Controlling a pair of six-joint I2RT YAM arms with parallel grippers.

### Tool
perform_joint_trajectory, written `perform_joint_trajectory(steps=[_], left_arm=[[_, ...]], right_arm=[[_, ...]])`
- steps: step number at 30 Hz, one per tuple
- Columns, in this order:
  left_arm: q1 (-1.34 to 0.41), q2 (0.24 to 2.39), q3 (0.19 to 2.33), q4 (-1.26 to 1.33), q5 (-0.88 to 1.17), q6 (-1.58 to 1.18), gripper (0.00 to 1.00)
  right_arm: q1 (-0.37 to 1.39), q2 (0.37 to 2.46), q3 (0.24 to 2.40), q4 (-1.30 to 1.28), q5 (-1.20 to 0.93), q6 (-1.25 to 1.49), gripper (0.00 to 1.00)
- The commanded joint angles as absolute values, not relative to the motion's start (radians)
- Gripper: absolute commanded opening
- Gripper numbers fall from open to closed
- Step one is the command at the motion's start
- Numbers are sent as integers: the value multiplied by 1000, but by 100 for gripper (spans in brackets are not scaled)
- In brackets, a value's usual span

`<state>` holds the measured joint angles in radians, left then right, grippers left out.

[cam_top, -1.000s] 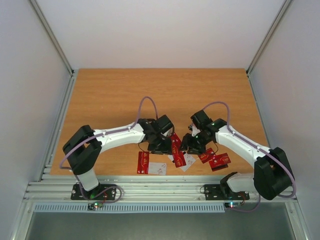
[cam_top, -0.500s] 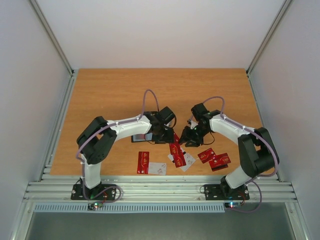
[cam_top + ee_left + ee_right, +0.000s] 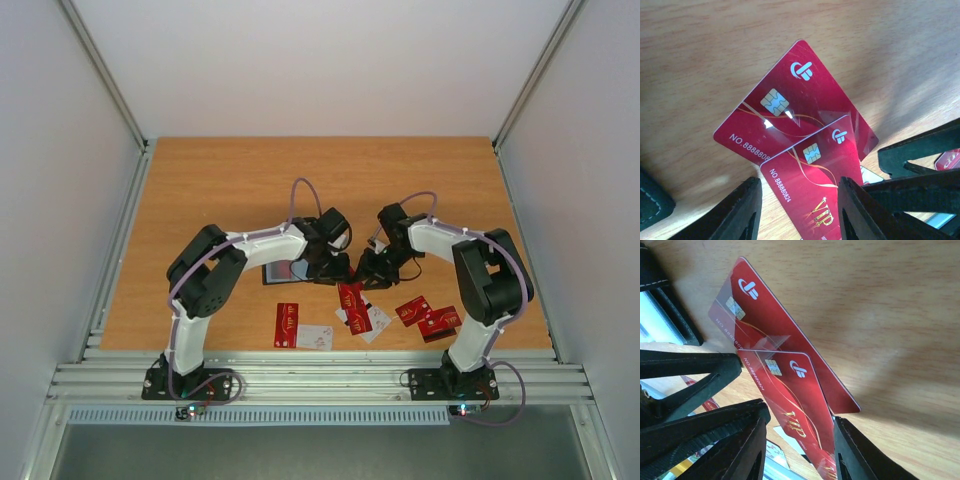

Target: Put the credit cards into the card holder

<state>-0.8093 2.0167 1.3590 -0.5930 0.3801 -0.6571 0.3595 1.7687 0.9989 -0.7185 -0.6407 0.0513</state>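
- Your left gripper (image 3: 800, 215) and right gripper (image 3: 800, 450) now meet over a red card (image 3: 812, 170); whether either grips it, you cannot tell.
- The card holder (image 3: 281, 272), newly uncovered, awaits loading.

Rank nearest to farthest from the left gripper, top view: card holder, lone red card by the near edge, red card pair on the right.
1. Card holder, just to its left.
2. Lone red card, toward the near edge.
3. Red card pair, far right.
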Motion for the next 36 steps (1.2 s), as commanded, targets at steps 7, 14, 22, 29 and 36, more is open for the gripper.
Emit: perform_joint_trajectory(steps=[7, 14, 22, 29, 36], left_arm=[[-814, 2017, 1270, -490, 445, -654, 43], [-814, 1995, 1233, -473, 463, -640, 42], [-812, 1948, 1169, -451, 478, -630, 42], [-811, 1890, 1102, -442, 480, -624, 41], [-815, 1860, 1033, -406, 533, -618, 41]], right_arm=[[362, 1819, 995, -679, -776, -22, 38], [401, 1862, 1000, -664, -796, -21, 38], [481, 1883, 1028, -658, -790, -2, 38], [552, 1896, 1066, -652, -768, 57, 38], [611, 1870, 1044, -636, -731, 108, 38]])
